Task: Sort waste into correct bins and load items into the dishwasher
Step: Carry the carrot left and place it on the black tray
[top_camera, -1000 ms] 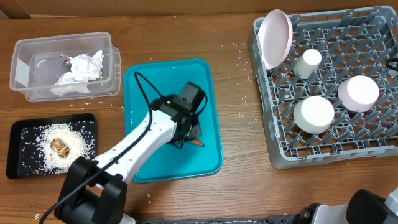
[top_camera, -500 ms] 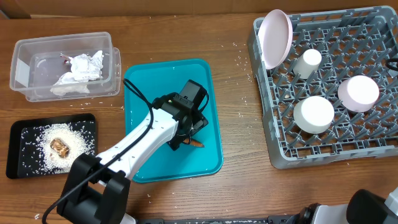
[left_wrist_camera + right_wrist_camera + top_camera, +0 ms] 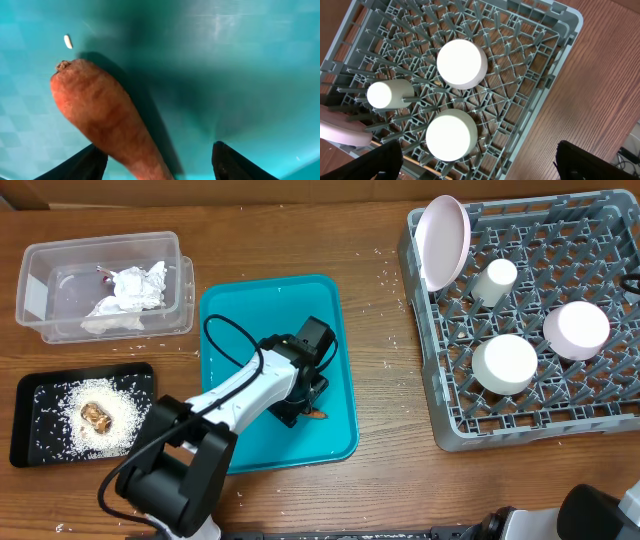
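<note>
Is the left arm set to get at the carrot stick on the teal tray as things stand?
Likely yes. The left gripper sits low over the carrot stick, jaws open, the stick's thin end between them. Only a rice grain lies near it on the teal tray.

The wooden table (image 3: 300,230) carries a teal tray (image 3: 225,330), a clear tub (image 3: 100,242) and black tray (image 3: 30,442) left of it, a grey rack (image 3: 560,240) right.
</note>
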You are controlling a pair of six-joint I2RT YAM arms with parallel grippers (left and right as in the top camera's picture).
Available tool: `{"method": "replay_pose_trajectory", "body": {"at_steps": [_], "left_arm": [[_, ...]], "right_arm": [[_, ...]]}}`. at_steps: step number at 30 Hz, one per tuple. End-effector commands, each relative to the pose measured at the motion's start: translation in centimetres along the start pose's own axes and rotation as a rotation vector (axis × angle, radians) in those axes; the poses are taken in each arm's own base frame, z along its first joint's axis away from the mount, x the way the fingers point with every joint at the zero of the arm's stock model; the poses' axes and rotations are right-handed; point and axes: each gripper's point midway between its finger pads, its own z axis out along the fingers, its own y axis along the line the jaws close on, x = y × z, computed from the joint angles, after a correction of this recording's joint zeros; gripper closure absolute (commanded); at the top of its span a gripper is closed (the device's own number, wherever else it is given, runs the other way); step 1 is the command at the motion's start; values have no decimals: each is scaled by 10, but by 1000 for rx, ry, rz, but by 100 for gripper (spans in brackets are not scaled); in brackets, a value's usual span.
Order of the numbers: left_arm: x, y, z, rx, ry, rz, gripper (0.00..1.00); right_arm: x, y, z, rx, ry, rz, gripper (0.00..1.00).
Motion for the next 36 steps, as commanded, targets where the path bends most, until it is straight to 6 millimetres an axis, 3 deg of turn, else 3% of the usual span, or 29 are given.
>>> {"method": "replay_pose_trajectory", "body": {"at_steps": [1,8,13,16,20,25,31,36], "left_arm": [[-2,8,15,-52,5,-43,35],[-15,12,20,-79,-66,-19,51],[-27,15,19,-91,-101,39,81],[-31,16,19,-94,-97,81,94],[-36,19,16,-109,-83,82,95],[-56,28,-8,-132,-80,15,94],[-115,34,-66,-55,-135,-92,95],[-163,55,-102,30,-198,-238,94]], "right_arm": [[-4,-1,-4,-1,-23,13,0],[-4,-1,-4,-1,-23,13,0],[-4,-1,-4,-1,-23,13,0],[-5,-1,-4,-1,-23,13,0],[-4,-1,-4,-1,-23,13,0],[-4,-1,-4,-1,-23,13,0],[-4,-1,-4,-1,-23,13,0],[-4,-1,-4,-1,-23,13,0]]}}
